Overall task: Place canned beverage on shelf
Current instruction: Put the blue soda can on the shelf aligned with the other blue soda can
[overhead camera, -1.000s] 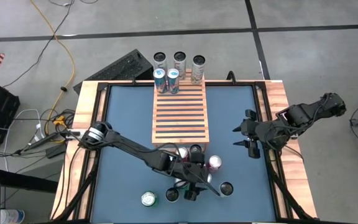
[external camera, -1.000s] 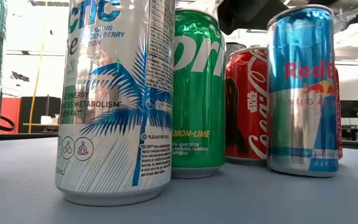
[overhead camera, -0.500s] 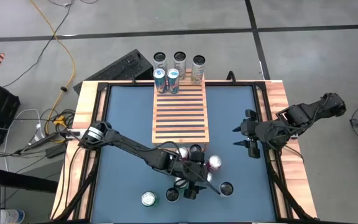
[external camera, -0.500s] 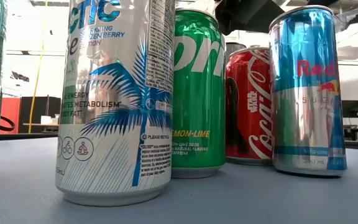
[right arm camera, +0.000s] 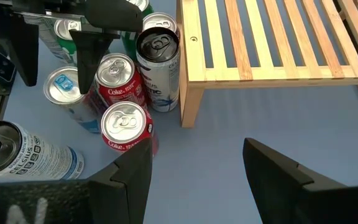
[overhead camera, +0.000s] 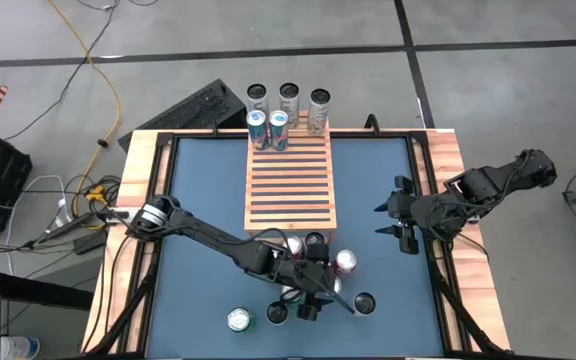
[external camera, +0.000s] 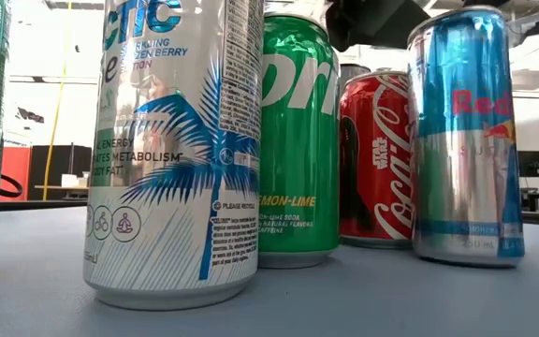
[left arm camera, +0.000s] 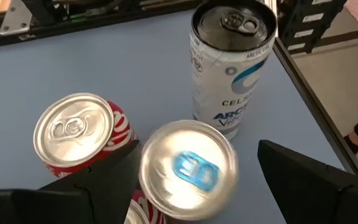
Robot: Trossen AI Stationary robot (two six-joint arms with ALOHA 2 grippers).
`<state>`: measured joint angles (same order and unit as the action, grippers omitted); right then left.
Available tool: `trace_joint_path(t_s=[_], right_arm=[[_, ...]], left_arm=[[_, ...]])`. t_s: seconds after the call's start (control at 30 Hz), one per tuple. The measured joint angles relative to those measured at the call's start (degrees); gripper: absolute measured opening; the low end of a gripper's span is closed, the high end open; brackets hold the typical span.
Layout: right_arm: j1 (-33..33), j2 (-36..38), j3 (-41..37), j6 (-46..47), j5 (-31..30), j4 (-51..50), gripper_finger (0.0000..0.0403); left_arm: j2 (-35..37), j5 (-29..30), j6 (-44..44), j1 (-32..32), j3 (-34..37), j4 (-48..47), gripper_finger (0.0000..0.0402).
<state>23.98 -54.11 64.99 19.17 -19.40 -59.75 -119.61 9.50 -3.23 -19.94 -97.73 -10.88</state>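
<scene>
A slim blue-and-silver can with a blue tab (left arm camera: 188,168) stands in a cluster of cans at the table's near side, also seen in the low view (external camera: 464,140). My left gripper (left arm camera: 197,149) is open and straddles it from above at a slant (overhead camera: 311,298). The wooden slatted shelf (overhead camera: 290,185) lies in mid-table with five cans (overhead camera: 268,129) on its far end. My right gripper (overhead camera: 400,225) hangs open over the table's right side, holding nothing. My left gripper has one finger (left arm camera: 114,174) lying with its inner face against the blue-tab can's upper side (left arm camera: 143,168). The other finger (left arm camera: 303,177) stands clear of the can. The fingers slant down from the table's left. The can stands on its base on the table.
Around the blue-tab can stand red cola cans (left arm camera: 79,134), a white Celsius can (left arm camera: 232,62) and a green Sprite can (external camera: 298,140). Five cans (overhead camera: 288,98) stand on the shelf's far end. Bare blue table lies on both sides of the shelf.
The blue-tab can has slid a little sideways on the table and turned about its upright axis, its label swinging round in the low view. It still stands on its base. Both arms have kept their places.
</scene>
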Motion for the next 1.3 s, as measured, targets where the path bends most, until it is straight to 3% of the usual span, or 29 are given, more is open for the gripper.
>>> trace_joint_path(t_s=[0.6,1.17,1.3], right_arm=[[0.0,0.0,0.0,-0.16,-0.09,-0.01,0.0232],[0.01,0.0,-0.02,-0.14,-0.24,0.0,0.0232],[-0.01,0.0,-0.02,-0.14,-0.24,0.0,0.0232]], left_arm=[[-0.59,-3.53,-2.54,-0.04,0.36,0.93,0.0313],[-0.59,-2.08,0.33,-0.04,0.57,-0.16,0.0313],[-1.41,-4.42,0.45,0.25,0.5,0.66,0.0297]])
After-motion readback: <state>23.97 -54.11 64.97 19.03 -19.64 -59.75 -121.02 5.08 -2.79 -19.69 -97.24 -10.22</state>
